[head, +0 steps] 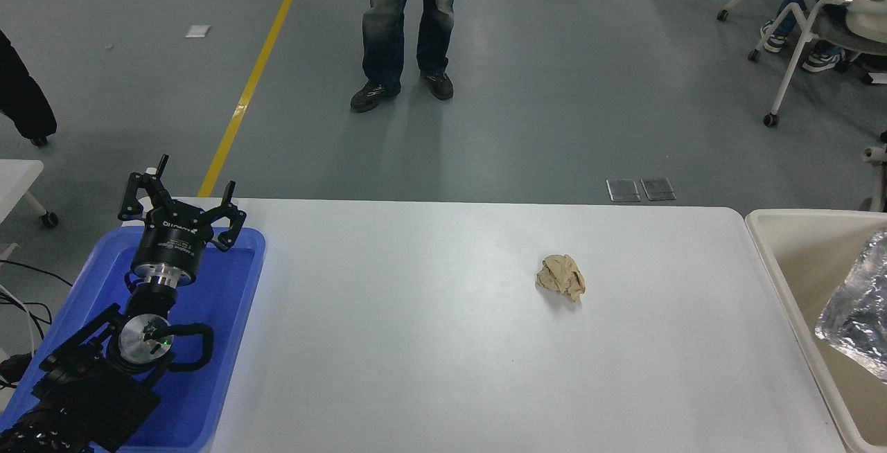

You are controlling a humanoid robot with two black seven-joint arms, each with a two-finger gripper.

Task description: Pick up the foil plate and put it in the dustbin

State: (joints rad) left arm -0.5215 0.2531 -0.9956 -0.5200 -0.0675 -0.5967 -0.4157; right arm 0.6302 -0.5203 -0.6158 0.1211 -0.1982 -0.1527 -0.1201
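White surface (443, 342) holds only a paper ball (562, 277), your foil plate (858, 314) is still over the dustbin (776, 228), right end effector unseen, left end effector (181, 198) parked, spread wide.
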